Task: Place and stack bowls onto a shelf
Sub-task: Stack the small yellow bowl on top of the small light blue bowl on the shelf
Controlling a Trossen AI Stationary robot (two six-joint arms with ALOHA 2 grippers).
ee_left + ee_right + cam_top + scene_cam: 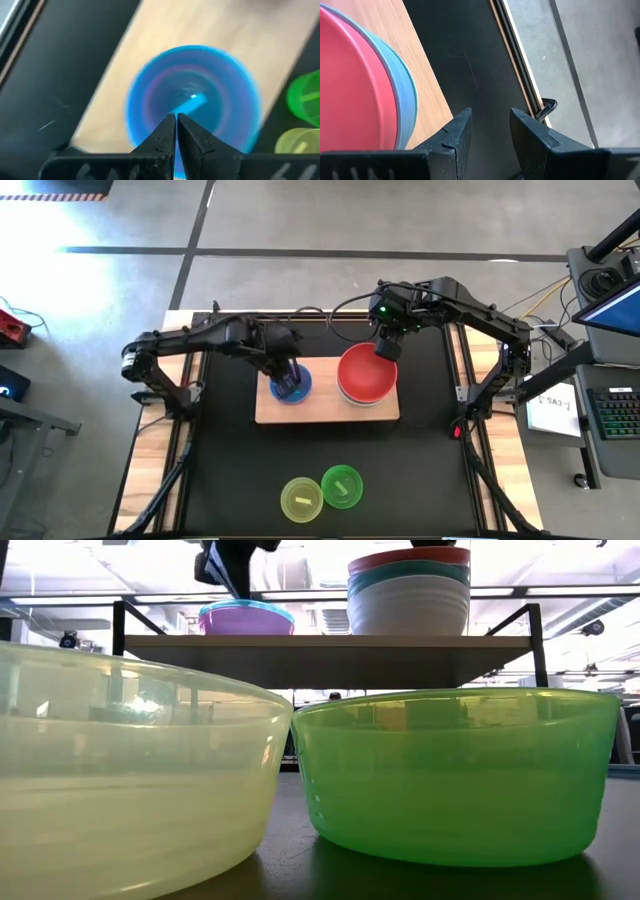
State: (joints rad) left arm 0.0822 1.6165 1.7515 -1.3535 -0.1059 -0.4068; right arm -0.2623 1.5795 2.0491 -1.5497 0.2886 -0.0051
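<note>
A pale wood shelf [325, 412] stands raised on dark legs over the black mat. On its left part a cyan bowl [291, 387] sits nested in a magenta bowl [245, 623]. My left gripper [175, 117] hangs over the cyan bowl [220, 85], shut and pointing down into it. On the shelf's right part a red bowl [367, 372] tops a stack over teal [410, 575] and white [410, 605] bowls. A slate-blue rim [405, 95] shows under the red one. My right gripper [490, 117] is open beside the stack's far right rim and touches nothing. My left gripper points its shut fingers [162, 132] down from above into the hollow of the cyan bowl, near its rim. The bowl rests in the magenta one on the shelf. Whether the fingertips touch the bowl's inside I cannot tell.
A yellow-green bowl [301, 499] and a bright green bowl [342, 485] stand side by side on the mat near the table's near edge. Bare mat [230, 470] lies between them and the shelf. Frame rails run along both table sides. A desk with a keyboard is at right.
</note>
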